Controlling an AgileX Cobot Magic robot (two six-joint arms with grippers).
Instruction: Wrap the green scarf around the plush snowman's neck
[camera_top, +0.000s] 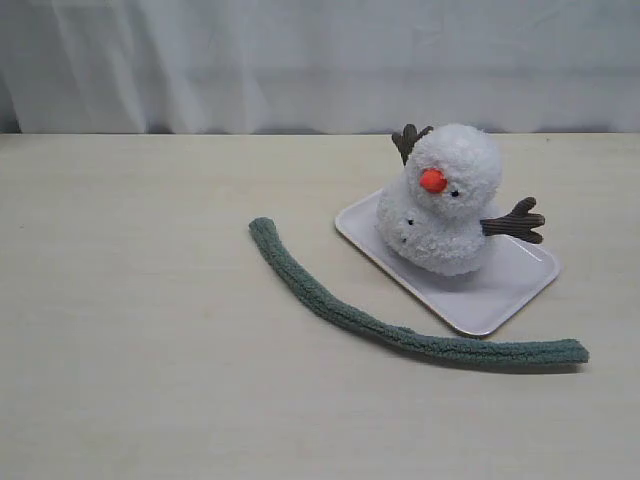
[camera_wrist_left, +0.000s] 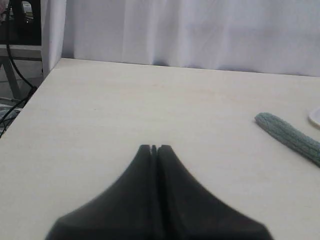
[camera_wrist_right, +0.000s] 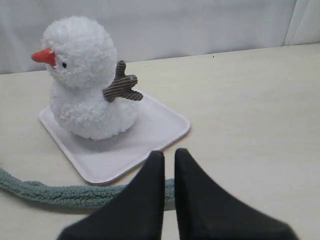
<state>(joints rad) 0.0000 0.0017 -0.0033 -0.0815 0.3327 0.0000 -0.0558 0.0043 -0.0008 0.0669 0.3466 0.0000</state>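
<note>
Contact is seen between the two black tips of the left jaws, which are pressed together with nothing clamped, above bare worktop (camera_wrist_left: 100, 110). One rounded end of the green scarf (camera_wrist_left: 287, 134) is seen lying flat further out on the worktop, well apart from those tips.

The right jaws are drawn together as well, with only a thin slit left between the tips, and nothing is clamped. The green scarf (camera_wrist_right: 55, 194) is seen passing just beyond them and is partly hidden by them; whether it is touched cannot be told. Past the scarf a white tray (camera_wrist_right: 155, 125) is set on the worktop. The plush snowman (camera_wrist_right: 82, 85) is stood upright on it, its orange nose turned sideways to the right jaws. The snowman's neck (camera_wrist_right: 64, 88) is left bare.

In the exterior view the scarf (camera_top: 340, 312) is laid out in a shallow curve along the near edges of the tray (camera_top: 500, 290), just beside its near corner and apart from the snowman (camera_top: 445, 200). A white curtain (camera_top: 300, 60) is hung behind the worktop.
</note>
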